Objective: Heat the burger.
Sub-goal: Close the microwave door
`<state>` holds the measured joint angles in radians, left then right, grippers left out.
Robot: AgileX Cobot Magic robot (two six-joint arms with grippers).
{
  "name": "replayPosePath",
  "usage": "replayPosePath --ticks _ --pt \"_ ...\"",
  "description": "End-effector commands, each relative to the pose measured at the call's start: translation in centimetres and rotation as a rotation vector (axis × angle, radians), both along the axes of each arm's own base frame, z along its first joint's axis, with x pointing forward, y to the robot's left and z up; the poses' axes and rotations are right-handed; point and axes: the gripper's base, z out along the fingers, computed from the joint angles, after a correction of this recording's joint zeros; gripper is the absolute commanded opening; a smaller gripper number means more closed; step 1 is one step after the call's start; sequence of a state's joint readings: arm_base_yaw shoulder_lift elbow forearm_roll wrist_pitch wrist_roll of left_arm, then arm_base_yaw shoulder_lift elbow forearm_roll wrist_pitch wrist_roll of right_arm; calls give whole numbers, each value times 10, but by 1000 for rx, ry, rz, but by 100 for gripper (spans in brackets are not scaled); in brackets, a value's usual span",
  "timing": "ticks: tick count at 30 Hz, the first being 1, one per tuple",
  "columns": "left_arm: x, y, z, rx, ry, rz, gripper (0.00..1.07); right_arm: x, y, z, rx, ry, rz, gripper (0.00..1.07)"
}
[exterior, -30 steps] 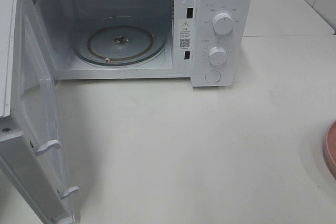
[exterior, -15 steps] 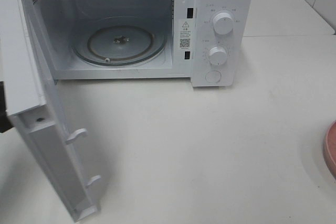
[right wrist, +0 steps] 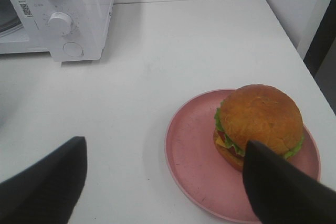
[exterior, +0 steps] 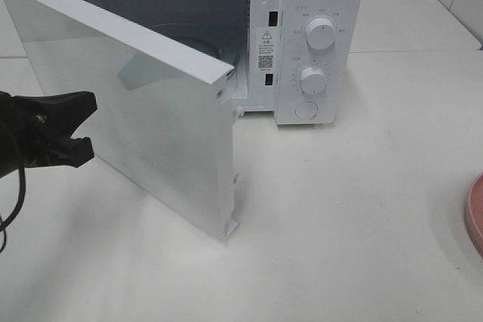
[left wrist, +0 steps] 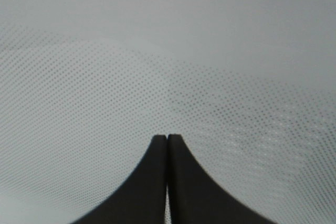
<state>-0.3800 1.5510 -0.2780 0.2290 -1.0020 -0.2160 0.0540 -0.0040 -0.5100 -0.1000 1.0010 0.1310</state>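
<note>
Resting on a pink plate (right wrist: 197, 156), the burger (right wrist: 260, 124) sits toward the plate's far right portion as the right wrist view shows it, with its golden-brown bun uppermost and green lettuce, yellow cheese and a red layer visible at the lower edge. The plate lies on the white worktop (right wrist: 157, 77), well apart from the microwave (exterior: 317, 35); in the high view only a sliver of the plate's rim appears at the right edge, and the burger itself is out of that view. The right gripper (right wrist: 163, 179) hangs above the worktop just beside the plate with its jaws spread wide and nothing between them; one finger overlaps the near side of the burger in the wrist view, though contact cannot be confirmed. The microwave stands at the rear of the worktop, with two round dials (exterior: 321, 34) and a round button on its right-hand control panel. Its door (exterior: 143, 111) is hinged on the left and stands partly swung, covering most of the cavity opening. The left gripper (exterior: 84, 124) is positioned at the outer face of the door, jaws pressed together and holding nothing; its wrist view shows the two fingertips (left wrist: 157, 150) meeting directly in front of the dotted door panel.
</note>
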Motion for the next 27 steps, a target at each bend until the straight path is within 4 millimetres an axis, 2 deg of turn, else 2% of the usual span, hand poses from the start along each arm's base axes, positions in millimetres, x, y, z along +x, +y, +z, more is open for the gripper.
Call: replayPosePath --ticks 1,5,6,15,19,20,21,27 --pt "9 -17 9 -33 -48 18 0 -4 0 1 -1 -30 0 76" --pt "15 -30 12 -42 -65 17 0 -4 0 1 -1 -30 0 76" --pt "19 -39 12 -38 -76 12 0 -4 0 1 -1 -30 0 76" --pt "32 -66 9 -49 -75 48 0 -4 0 1 -1 -30 0 76" --pt "43 -87 7 -48 -50 36 0 -4 0 1 -1 -30 0 76" --pt "43 -87 7 -48 -50 36 0 -4 0 1 -1 -30 0 76" --pt "47 -96 6 -39 -49 29 0 -4 0 1 -1 -30 0 76" --pt "61 -118 4 -19 -52 38 0 -4 0 1 -1 -30 0 76"
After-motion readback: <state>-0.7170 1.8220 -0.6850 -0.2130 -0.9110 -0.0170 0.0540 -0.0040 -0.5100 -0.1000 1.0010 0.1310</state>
